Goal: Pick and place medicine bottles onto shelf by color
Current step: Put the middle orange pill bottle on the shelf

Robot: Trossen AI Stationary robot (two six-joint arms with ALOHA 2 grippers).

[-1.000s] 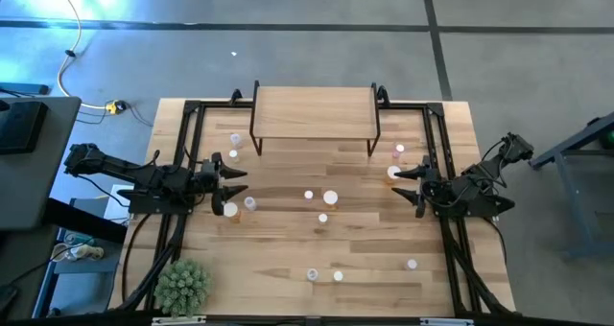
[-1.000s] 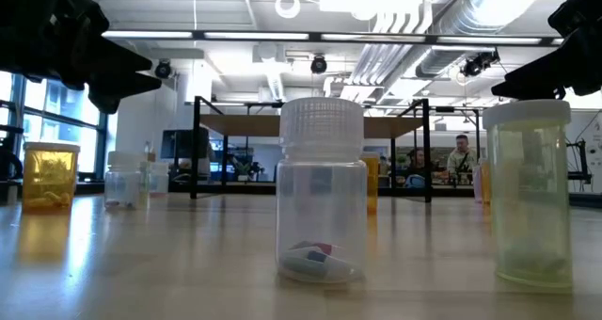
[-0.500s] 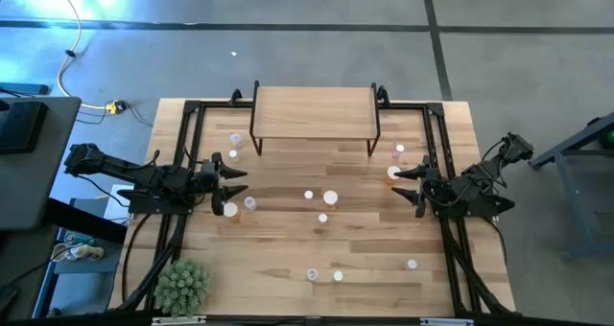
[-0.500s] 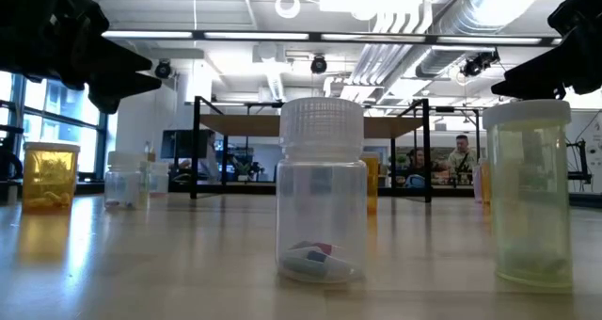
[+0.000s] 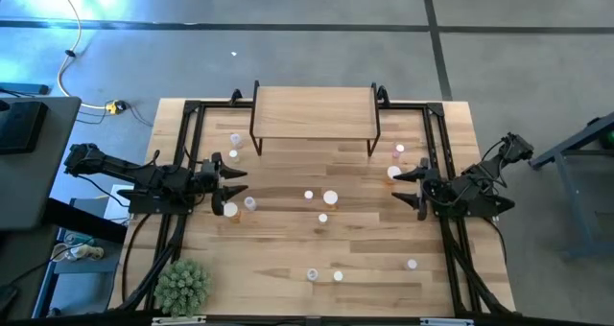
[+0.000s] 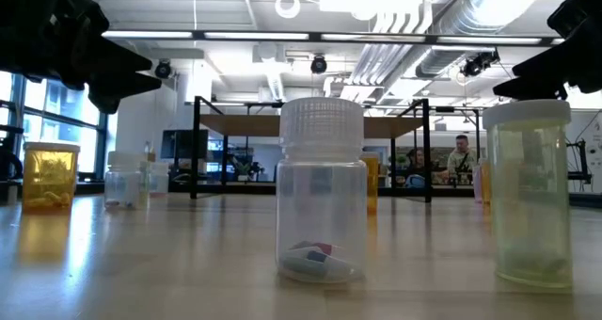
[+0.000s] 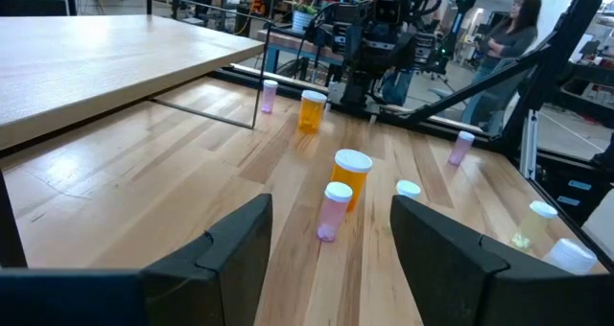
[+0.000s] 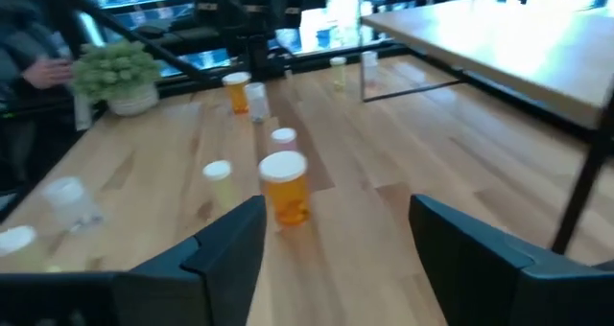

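Tiny white-capped medicine bottles [image 5: 330,198] — clear, yellow, pink, orange

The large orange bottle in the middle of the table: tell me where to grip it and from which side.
Grip the large orange bottle on its round body just below the white cap; it stands upright, so the straight sides suit two fingers. Coming in level from the left looks best: the open left gripper already faces it, as the left wrist view shows. Mind the small pink bottle just in front.
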